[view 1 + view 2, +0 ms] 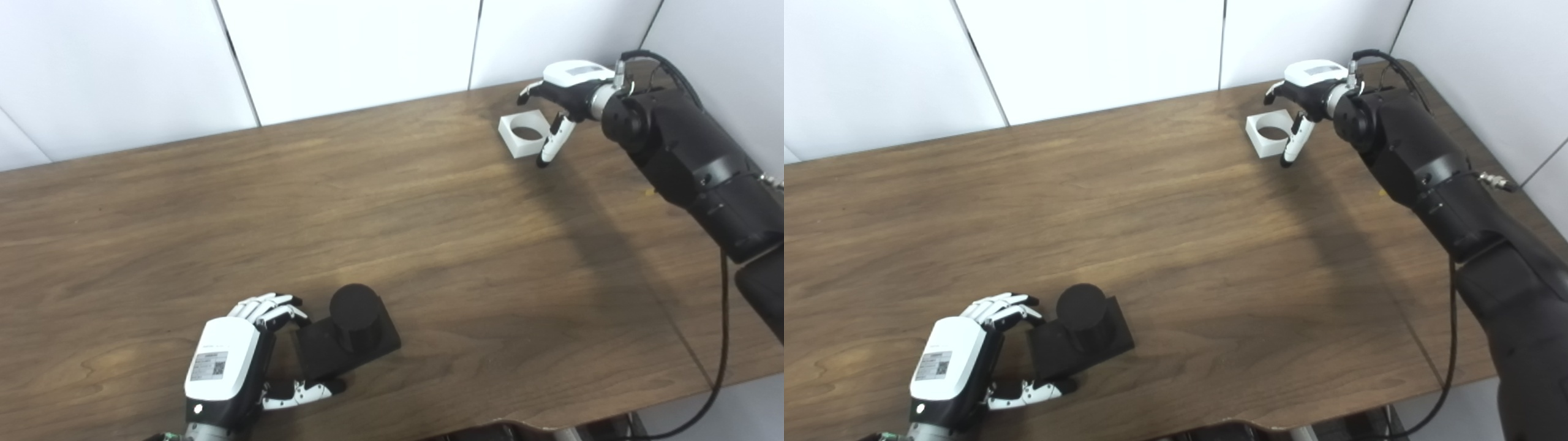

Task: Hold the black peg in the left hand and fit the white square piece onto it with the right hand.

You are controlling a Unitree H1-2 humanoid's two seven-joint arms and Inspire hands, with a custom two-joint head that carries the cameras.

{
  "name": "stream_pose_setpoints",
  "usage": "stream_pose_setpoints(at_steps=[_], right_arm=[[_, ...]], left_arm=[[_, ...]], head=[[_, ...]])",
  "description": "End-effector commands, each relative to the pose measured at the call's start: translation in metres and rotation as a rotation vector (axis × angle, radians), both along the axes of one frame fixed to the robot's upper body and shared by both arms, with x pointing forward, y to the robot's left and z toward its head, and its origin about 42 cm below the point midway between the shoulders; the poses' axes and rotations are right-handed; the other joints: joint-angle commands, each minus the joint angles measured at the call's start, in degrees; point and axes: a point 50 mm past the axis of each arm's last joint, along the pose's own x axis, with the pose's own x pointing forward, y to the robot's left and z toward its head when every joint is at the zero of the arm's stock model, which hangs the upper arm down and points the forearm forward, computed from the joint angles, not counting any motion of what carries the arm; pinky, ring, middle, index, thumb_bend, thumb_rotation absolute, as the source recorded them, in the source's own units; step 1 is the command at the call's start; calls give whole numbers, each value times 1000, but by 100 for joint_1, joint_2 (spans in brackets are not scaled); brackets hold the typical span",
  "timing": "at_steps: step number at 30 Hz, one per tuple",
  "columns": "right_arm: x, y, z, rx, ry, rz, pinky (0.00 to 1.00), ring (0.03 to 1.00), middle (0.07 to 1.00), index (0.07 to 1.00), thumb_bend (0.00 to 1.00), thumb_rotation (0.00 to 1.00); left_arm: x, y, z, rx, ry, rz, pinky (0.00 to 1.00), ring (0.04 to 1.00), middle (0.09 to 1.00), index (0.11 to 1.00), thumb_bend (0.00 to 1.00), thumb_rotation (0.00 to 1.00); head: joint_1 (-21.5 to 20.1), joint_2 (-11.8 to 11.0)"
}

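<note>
Near edge of bench (490, 343): left hand (229, 361), fingers (269, 306) around black peg's base, unclear if closed. Far corner: right hand (560, 92) open over white square piece (523, 135), not holding. Right grab yet to do; next, close fingers, lift, line hole over peg.

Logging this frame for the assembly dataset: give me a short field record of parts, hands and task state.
surface: brown wooden table
peg: black cylindrical peg on a black square base, near edge, left side, resting on the table
piece: white square piece with a round hole, far right corner area, flat on the table
left hand: fingers and thumb around the base's left end, not clear if closed
right hand: open, fingers spread over the white piece's right side
task state: piece not lifted, not yet on peg
</note>
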Motion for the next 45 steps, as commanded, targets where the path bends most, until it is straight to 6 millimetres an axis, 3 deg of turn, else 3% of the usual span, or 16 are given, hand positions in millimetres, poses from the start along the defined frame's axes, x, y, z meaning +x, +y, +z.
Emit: stream_pose_setpoints(at_steps=[1,31,45], right_arm=[[14,-2,40,-27,-87,-12,971,970,911,839,892,239],[30,2,31,-36,-73,-8,973,957,898,815,835,219],[32,4,24,-53,-98,21,914,934,866,630,807,190]], left_arm=[[-8,0,-13,61,79,-8,767,793,754,487,519,49],[-13,-7,-5,38,77,-2,764,797,754,487,520,49],[-14,-10,-1,37,69,-6,762,800,754,487,520,49]], head=[[5,7],[118,71],[138,98]])
